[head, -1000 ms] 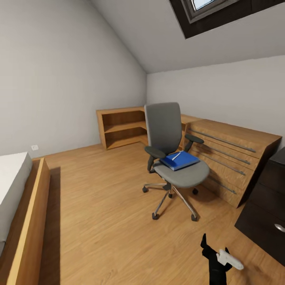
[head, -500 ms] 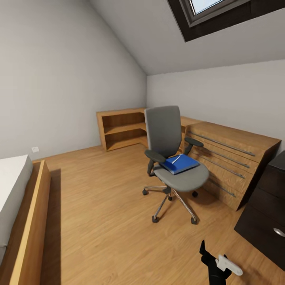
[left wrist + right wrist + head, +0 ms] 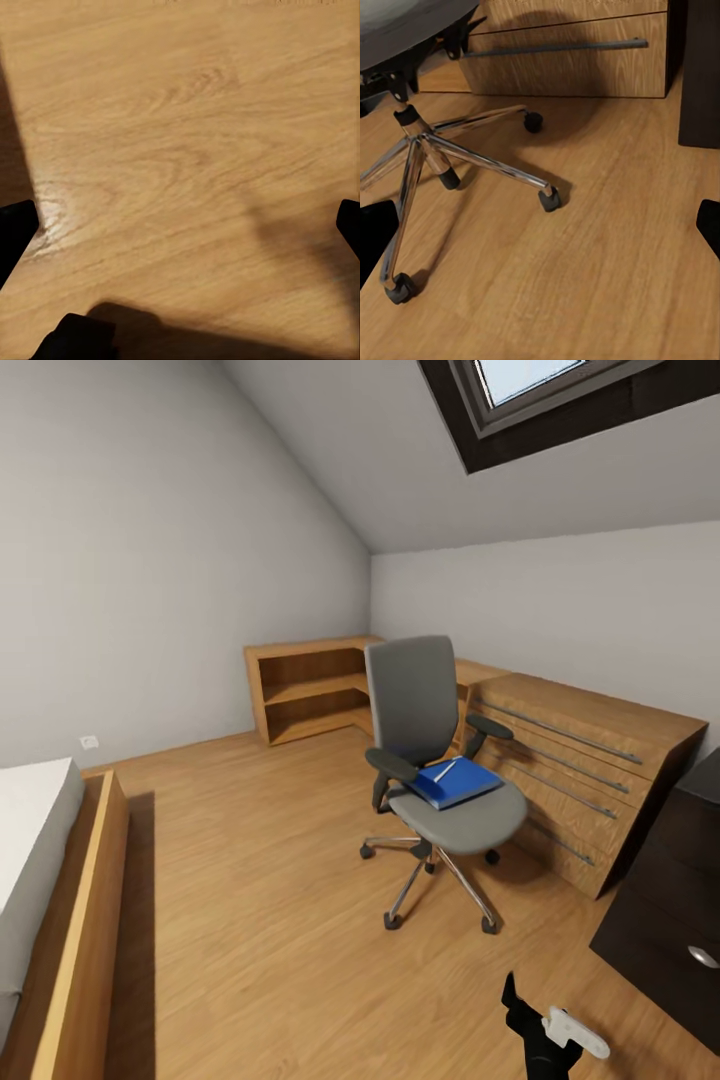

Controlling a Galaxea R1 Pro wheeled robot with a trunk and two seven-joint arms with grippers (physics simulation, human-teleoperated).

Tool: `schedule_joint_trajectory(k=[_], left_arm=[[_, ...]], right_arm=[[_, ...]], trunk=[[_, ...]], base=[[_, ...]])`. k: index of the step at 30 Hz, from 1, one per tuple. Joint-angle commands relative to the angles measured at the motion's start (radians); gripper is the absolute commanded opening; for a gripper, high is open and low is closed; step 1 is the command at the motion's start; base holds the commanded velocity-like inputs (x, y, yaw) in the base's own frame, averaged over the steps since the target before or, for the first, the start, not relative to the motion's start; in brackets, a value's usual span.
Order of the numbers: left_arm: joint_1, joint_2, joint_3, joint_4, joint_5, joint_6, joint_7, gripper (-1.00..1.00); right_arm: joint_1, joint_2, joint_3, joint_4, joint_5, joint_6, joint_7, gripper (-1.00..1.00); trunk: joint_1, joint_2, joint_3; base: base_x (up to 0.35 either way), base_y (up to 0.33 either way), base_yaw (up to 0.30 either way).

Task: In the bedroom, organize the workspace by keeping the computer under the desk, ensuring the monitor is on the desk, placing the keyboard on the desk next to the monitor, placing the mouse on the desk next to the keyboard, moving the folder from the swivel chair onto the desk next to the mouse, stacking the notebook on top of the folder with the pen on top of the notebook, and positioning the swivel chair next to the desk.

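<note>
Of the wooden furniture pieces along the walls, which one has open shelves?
The low light-wood shelving unit in the far corner, behind the grey swivel chair. The wooden unit along the right wall has closed fronts with long metal bars.

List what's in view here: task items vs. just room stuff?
Task items: swivel chair; folder on its seat; pen lying on top; desk drawer unit at the far right.

Room stuff: low wooden shelving; wooden dresser; bed; skylight.
</note>
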Motion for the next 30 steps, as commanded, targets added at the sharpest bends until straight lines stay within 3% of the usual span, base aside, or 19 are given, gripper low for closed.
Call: schedule_joint_trajectory(k=[1, 12, 30], left_arm=[[0.001, 0.0, 0.001, -0.002, 0.01, 0.003, 0.002, 1.0], [0.002, 0.017, 0.002, 0.008, 0.013, 0.004, 0.002, 1.0], [0.0, 0.018, 0.002, 0.038, 0.02, 0.002, 0.002, 1.0]], right_arm=[[-0.001, -0.001, -0.004, 0.002, -0.008, -0.003, 0.01, 1.0], [-0.001, -0.001, -0.003, 0.002, -0.006, 0.0, 0.01, 1.0], [-0.001, 0.002, -0.003, 0.003, -0.005, 0.0, 0.011, 1.0]], trunk=[[-0.004, 0.007, 0.002], [-0.046, 0.084, 0.037], [-0.115, 0.21, 0.09]], base=[[0.0, 0.0, 0.0], [-0.022, 0.0, 0.0], [-0.285, 0.129, -0.027]])
